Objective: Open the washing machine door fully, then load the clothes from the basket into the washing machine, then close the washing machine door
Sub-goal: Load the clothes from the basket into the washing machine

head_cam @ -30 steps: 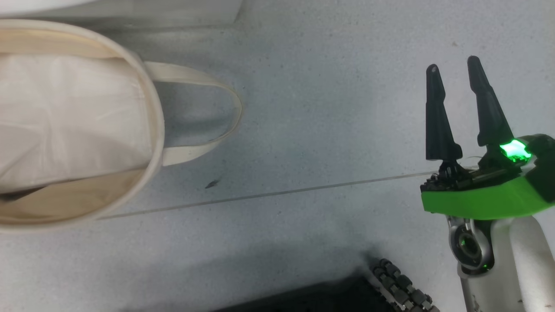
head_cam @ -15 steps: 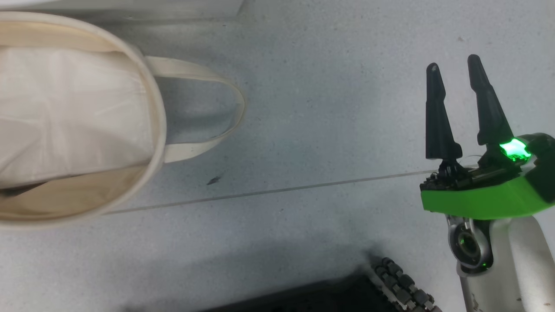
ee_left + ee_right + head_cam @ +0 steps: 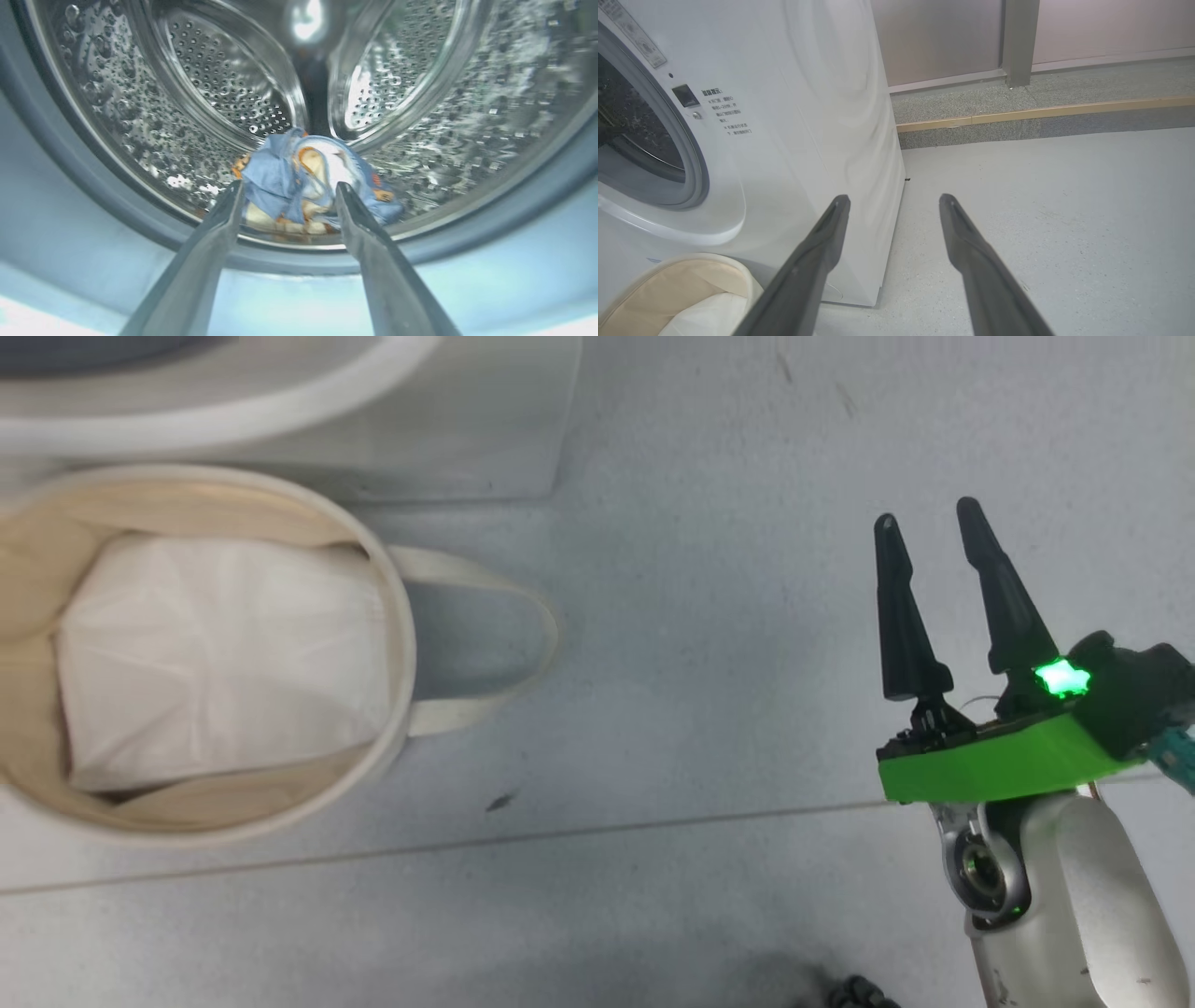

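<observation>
Clothes [image 3: 289,186] blurry in drum [image 3: 219,93], partly behind jaws

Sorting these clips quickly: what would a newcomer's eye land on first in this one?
Blue printed clothes lie bunched at the bottom of the steel drum, just beyond the open left end effector. In the head view the basket by the washer shows white padding, and the green-collared right end effector hangs open over the floor.

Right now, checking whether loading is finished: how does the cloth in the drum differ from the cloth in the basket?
The drum cloth is light blue with orange print; the basket cloth is plain white. The drum cloth is crumpled in a heap; the basket cloth lies smooth and flat. Both are soft fabric.
</observation>
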Motion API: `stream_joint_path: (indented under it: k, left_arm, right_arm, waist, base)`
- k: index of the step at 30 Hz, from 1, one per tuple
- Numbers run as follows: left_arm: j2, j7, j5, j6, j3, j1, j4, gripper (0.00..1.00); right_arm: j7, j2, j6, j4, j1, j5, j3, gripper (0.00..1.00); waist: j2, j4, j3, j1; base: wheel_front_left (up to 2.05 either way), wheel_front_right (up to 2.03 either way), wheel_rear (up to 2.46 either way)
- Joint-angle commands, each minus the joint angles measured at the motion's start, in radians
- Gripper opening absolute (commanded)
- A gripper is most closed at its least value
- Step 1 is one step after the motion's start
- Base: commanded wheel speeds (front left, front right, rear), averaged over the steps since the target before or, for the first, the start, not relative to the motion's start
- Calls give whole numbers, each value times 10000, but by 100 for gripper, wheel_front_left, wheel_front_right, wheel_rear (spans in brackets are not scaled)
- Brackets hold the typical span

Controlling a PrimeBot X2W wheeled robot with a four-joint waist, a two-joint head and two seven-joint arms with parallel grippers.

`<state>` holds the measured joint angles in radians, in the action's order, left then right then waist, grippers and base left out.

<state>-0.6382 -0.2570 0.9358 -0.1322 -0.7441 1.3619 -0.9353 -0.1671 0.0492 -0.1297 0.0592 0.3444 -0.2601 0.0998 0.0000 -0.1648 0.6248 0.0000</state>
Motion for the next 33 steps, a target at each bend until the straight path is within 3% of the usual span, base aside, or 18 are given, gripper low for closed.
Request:
stream_joint_path:
  k: [1,15,24,33]
  left_arm:
    - [-468,-47,34,15,321,-133,328,100]
    - [618,-47,-758,53,1972,-4411,1558,100]
    - [1196,-47,-1423,1141,3471,-6737,2363,100]
    - [1629,-47,-1521,1658,4126,-8936,3376,100]
  right_arm:
    - [40,10,-10,184,-122,12,167,100]
    - [144,10,-10,-867,-1291,-267,-318,100]
    - [396,10,-10,-989,-1863,-207,-593,100]
    - [637,10,-10,-1004,-2449,-249,-722,100]
  waist:
    - [0,244,-851,0]
    - [0,1076,-3791,0]
    - [0,1354,-4925,0]
    - [0,1502,-5810,0]
  base:
    - [0,0,0]
    - [0,0,0]
    - [0,0,0]
    - [0,0,0]
